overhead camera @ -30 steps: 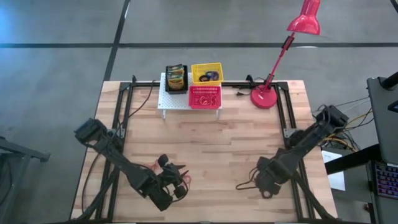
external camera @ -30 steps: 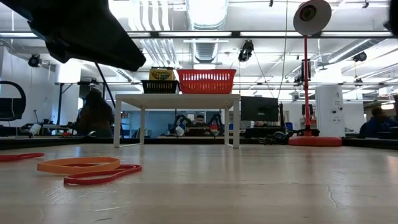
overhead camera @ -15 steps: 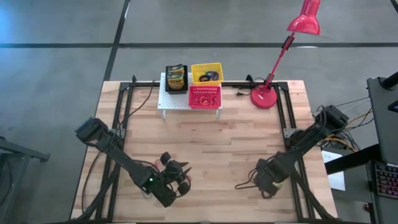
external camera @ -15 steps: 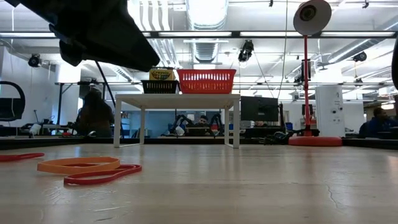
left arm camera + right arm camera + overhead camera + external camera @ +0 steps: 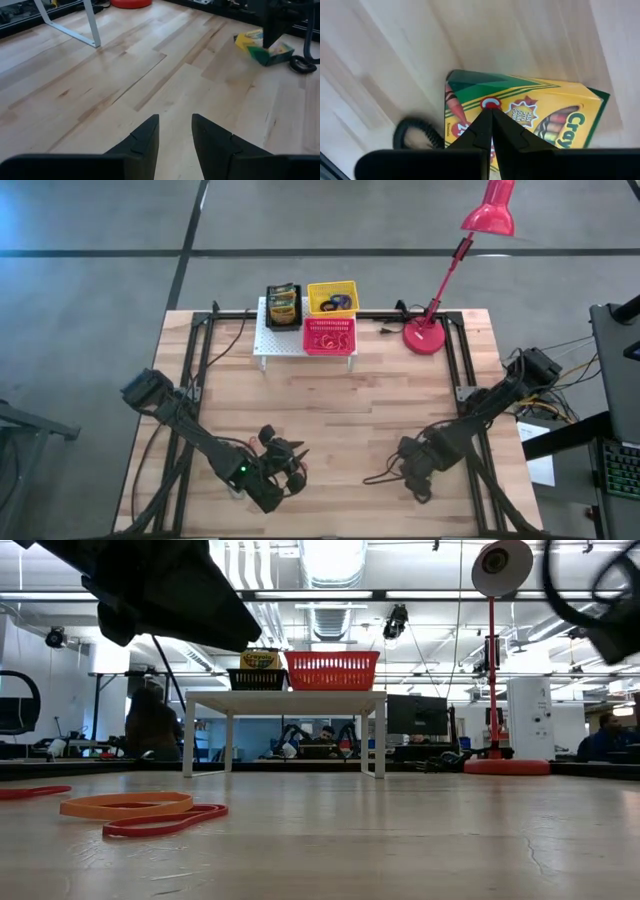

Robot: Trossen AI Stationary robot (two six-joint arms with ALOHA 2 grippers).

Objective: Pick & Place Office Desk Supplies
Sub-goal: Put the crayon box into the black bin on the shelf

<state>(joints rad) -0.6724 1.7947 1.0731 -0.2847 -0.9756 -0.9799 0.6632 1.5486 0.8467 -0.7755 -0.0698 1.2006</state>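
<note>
A yellow-and-green crayon box (image 5: 520,117) lies flat on the table at the near right; the left wrist view shows the crayon box (image 5: 263,46) too. My right gripper (image 5: 491,112) points straight down over it, shut; in the high view this gripper (image 5: 412,472) hides the box. A black loop (image 5: 412,132) lies beside the box. At the near left, my left gripper (image 5: 175,125) hangs open over bare wood, nothing between its fingers. Orange (image 5: 125,805) and red (image 5: 165,822) elastic loops lie flat on the table near it. My right gripper holds its shut fingertips (image 5: 485,122) over the crayon box's printed top face (image 5: 515,107), coming from above. I cannot tell whether the tips touch that face. The box lies flat on the table.
At the far edge a white rack (image 5: 262,340) carries a black basket with a crayon box (image 5: 283,303), a yellow basket (image 5: 332,297) and a pink-red basket (image 5: 329,335). A red desk lamp (image 5: 425,335) stands at the far right. Bare wood lies between the arms.
My right gripper has come down over the crayon box, tipping until it points straight down, and has shifted a little toward the table's left edge. Its arm now shows at the top right of the low view.
</note>
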